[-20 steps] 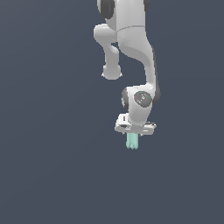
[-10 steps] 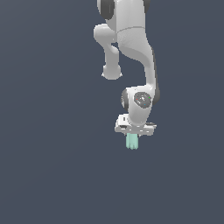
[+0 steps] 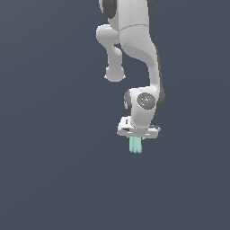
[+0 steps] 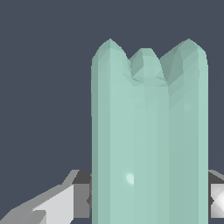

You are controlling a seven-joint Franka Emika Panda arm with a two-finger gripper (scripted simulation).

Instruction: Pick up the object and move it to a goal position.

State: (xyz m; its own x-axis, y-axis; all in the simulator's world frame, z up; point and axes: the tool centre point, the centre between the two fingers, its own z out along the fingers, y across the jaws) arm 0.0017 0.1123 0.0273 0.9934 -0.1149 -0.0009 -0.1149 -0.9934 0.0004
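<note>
Where the white Panda arm [image 3: 134, 45] bends down from the upper edge of the exterior view, its last link ends in a rounded wrist joint [image 3: 144, 102] with a dark disc on its face, and directly below that joint sits the flat white gripper [image 3: 136, 140]. The mint-green ridged block [image 3: 135, 145] hangs straight down from the underside of the gripper, upright, its upper end lost inside the gripper body and its lower, lobed end pointing away from it. The block is clearly narrower than the gripper and sits about under its middle, a little toward the exterior view's left of the wrist joint above. Nothing else touches the block; only the plain dark slate backdrop [image 3: 54, 170] shows around and beneath it, so it is held in the air.

In the wrist view the block [image 4: 148, 140] fills most of the picture, three lengthwise ridges running to three rounded lobes at its far end. Pale grey and white gripper parts [image 4: 57, 203] appear on either side of the block at its near end, pressed close against its flanks, with dark recesses just beside them. The gripper is closed on the block, clamping it from both sides
</note>
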